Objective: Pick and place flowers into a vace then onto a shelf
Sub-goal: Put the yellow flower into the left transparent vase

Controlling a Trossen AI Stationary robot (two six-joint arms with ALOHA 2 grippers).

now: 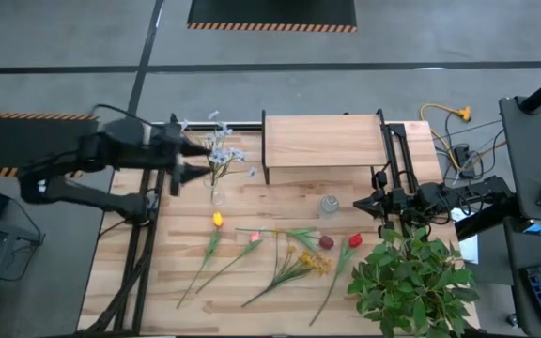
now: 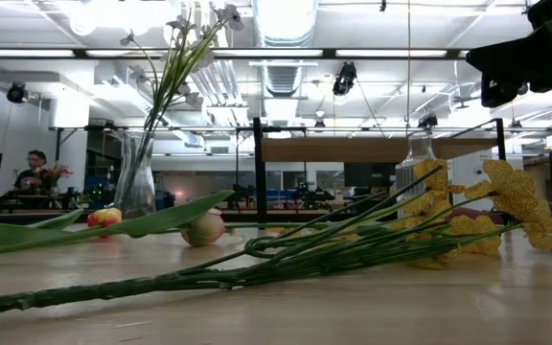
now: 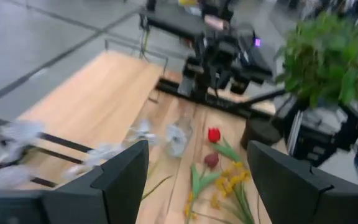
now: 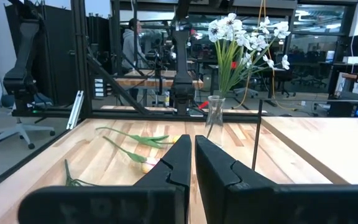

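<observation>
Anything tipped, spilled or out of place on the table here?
Nothing stands out. The glass vase stands upright with the white sprigs in it; the other flowers lie loose on the tabletop, unspilled, and the shelf sits square at the table's far edge.

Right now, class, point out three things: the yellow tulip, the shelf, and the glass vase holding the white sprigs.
yellow tulip (image 1: 217,220): high view, on its yellow head.
shelf (image 1: 322,141): high view, on the bare wood top.
glass vase (image 4: 214,118): right wrist view, on its clear body.
</observation>
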